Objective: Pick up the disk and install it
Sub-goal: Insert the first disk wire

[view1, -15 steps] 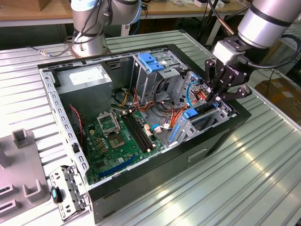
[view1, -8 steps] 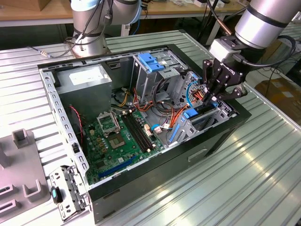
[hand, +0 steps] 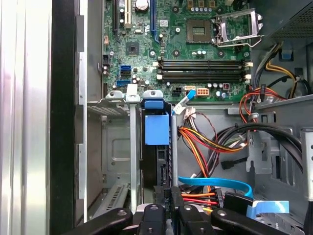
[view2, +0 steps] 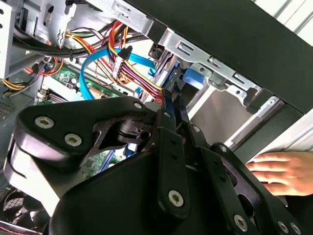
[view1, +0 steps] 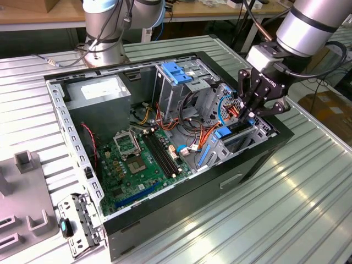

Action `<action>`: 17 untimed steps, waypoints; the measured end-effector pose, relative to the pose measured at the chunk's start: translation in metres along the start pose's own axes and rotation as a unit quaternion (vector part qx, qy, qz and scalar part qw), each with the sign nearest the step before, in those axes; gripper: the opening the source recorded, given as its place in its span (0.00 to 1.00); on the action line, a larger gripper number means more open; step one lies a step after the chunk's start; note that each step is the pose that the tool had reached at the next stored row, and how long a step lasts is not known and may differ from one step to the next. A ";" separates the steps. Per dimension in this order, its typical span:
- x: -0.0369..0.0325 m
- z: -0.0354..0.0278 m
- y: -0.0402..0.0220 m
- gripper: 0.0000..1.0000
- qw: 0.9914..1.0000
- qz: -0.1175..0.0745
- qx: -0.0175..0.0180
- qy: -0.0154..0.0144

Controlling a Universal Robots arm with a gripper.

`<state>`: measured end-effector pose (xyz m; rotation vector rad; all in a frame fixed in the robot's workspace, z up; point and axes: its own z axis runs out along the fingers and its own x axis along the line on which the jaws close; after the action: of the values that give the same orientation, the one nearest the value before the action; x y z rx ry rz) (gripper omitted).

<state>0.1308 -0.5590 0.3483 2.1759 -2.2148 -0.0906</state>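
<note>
1. Disk: black drive with blue rails, standing on edge in the drive bay at the front of the open computer case.
2. Gripper: fingers nearly together, pinching the disk's end.
3. Motherboard: beside the bay.
4. A person's hand: resting outside the case.

1. A ribbed metal tabletop of pale grey-green slats spans the exterior view, with bright light glaring off its ridges.
2. Behind it, a wooden workbench runs along the back.
3. A cardboard box sits low at the exterior view's right, beyond the table edge.
</note>
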 end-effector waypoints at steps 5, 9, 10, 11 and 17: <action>0.0004 0.0012 0.0000 0.17 1.000 0.000 -0.001 0.000; 0.0017 0.0012 -0.0001 0.17 1.000 0.000 -0.001 0.000; 0.0018 0.0015 -0.0001 0.17 1.000 0.000 -0.001 0.000; 0.0018 0.0019 -0.0001 0.17 1.000 0.000 -0.001 0.000; 0.0018 0.0037 -0.0003 0.17 1.000 0.000 -0.002 -0.003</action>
<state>0.1308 -0.5608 0.3445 2.1771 -2.2155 -0.1030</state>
